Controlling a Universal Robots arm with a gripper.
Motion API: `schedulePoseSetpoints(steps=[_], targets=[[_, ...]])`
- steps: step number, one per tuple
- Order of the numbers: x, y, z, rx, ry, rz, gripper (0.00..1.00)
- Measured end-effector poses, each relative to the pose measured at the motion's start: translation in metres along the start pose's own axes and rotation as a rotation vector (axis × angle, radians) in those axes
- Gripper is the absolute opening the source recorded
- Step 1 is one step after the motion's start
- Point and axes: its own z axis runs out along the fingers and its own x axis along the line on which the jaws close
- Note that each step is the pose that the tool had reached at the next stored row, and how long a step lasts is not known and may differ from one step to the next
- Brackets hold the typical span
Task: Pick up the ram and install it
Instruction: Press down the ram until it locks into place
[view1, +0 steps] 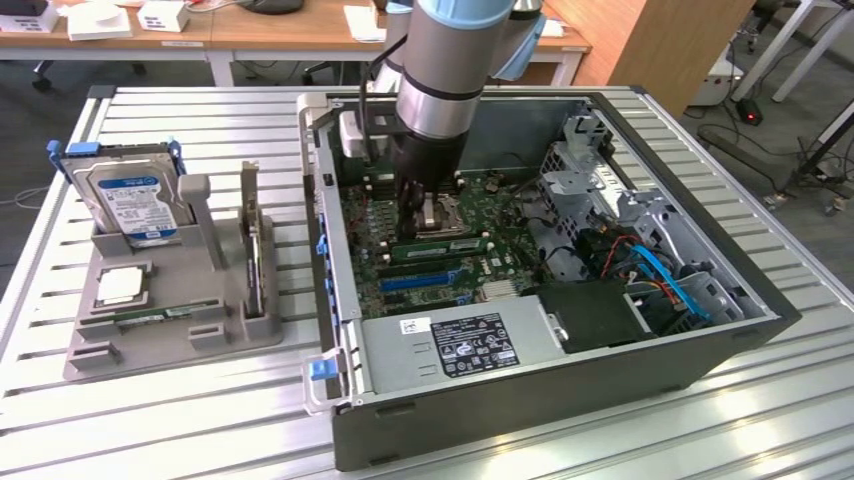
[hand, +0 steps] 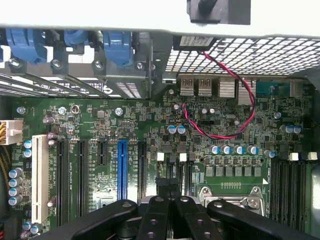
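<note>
Ram (view1: 443, 243), a long green stick, sits low inside the open computer case (view1: 561, 395) on the table (view1: 187, 420), just over the motherboard (hand: 125, 125) beside the processor socket (hand: 232, 197). It lies directly under the claw (view1: 424, 218), whose fingers (hand: 155, 220) are drawn close together, apparently clenched on the stick's upper edge. Judged risks: a stick that is tilted or off the line of its slot could jam or bend under downward pressure, and a notch that is not matched to the slot would stop it from seating, straining the board.
</note>
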Motion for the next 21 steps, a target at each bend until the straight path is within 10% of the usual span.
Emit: schedulePoseSetpoints(steps=[21], targets=[[0.0003, -0.0002, 0.0071, 0.0006, 0.0002, 0.000, 0.09]])
